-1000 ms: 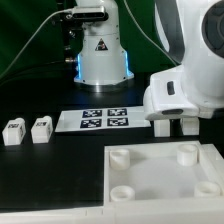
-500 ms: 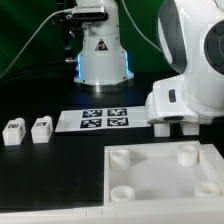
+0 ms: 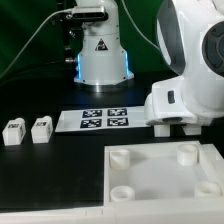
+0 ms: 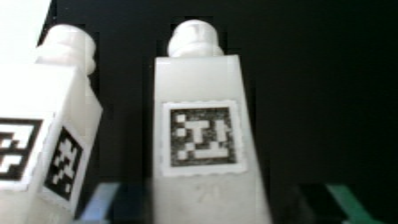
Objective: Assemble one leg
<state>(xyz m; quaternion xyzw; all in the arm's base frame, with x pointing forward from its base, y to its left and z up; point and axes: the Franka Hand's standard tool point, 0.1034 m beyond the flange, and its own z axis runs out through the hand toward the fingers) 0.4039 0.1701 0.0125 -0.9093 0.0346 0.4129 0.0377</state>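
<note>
The hand (image 3: 173,127) hangs just past the exterior view's right end of the marker board (image 3: 100,121), fingers spread and gripping nothing. The leg (image 4: 205,118) sits between those fingers, its long axis crossing their closing line. A second leg (image 4: 50,125) lies just beside it.
</note>
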